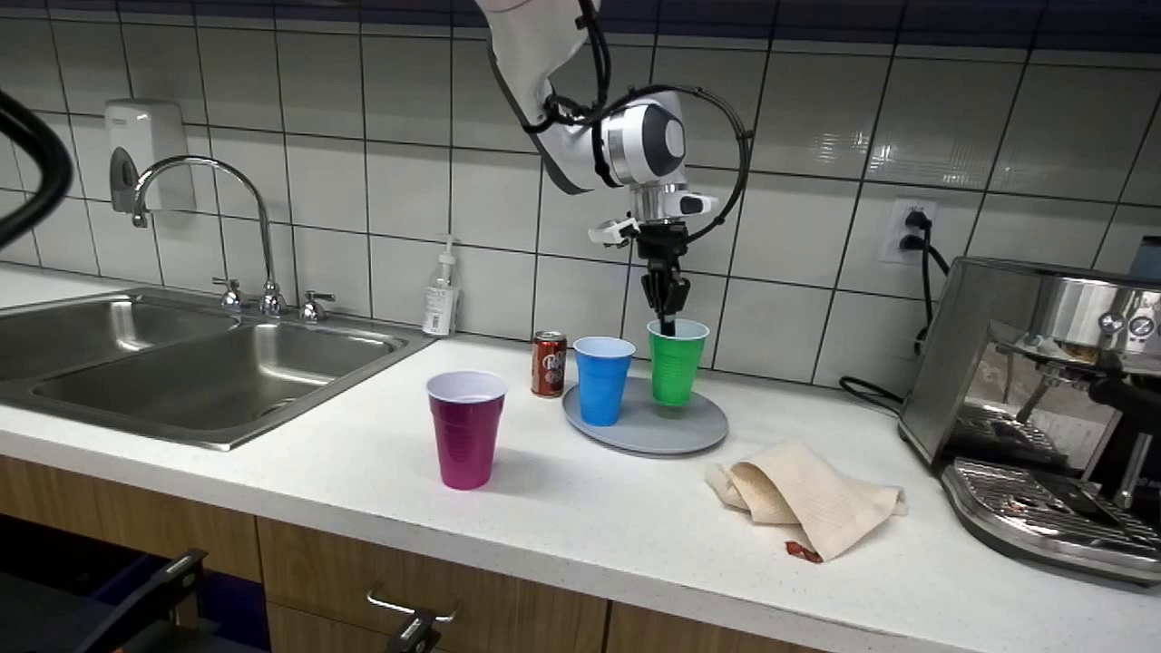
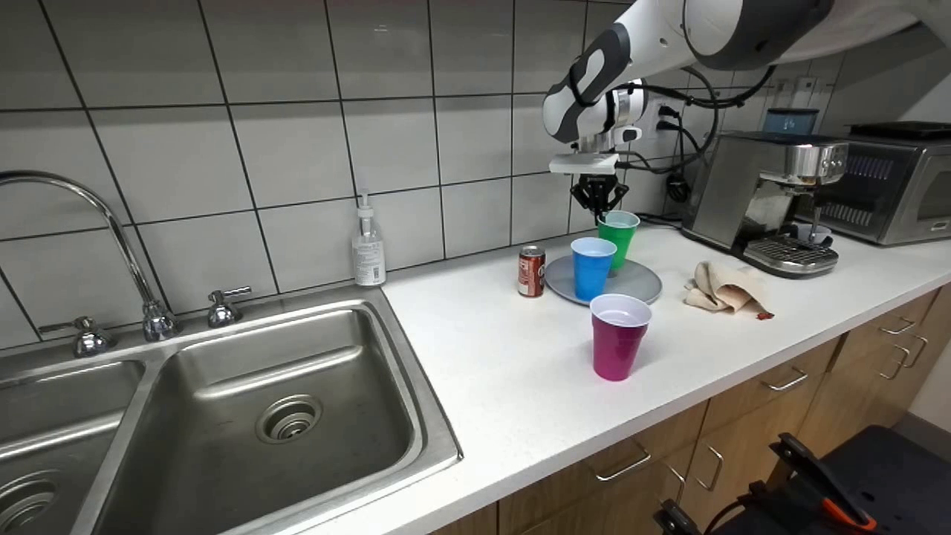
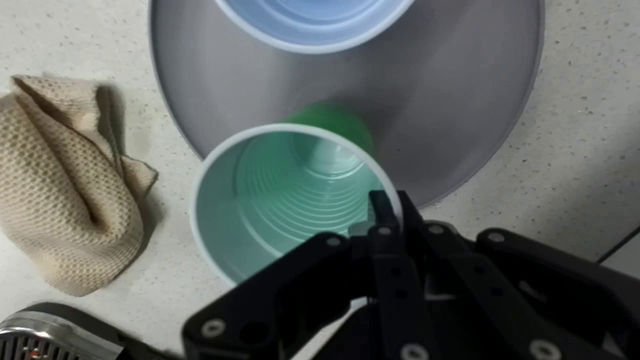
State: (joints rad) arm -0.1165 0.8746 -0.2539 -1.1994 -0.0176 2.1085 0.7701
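Green cup (image 1: 676, 372) | pincer (image 3: 395, 202) clamped closed on its rim | blue cup (image 1: 602, 385) near, on gray plate (image 1: 667, 439)

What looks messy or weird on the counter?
The beige towel lies crumpled instead of flat, and a small red scrap pokes out at its edge, looking like litter. I can't tell what it is.

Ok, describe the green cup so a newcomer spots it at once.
Between the sink and the coffee machine, find the gray plate on the white counter. Beside the blue cup there, look for the green cup: it's the only cup the gripper holds.
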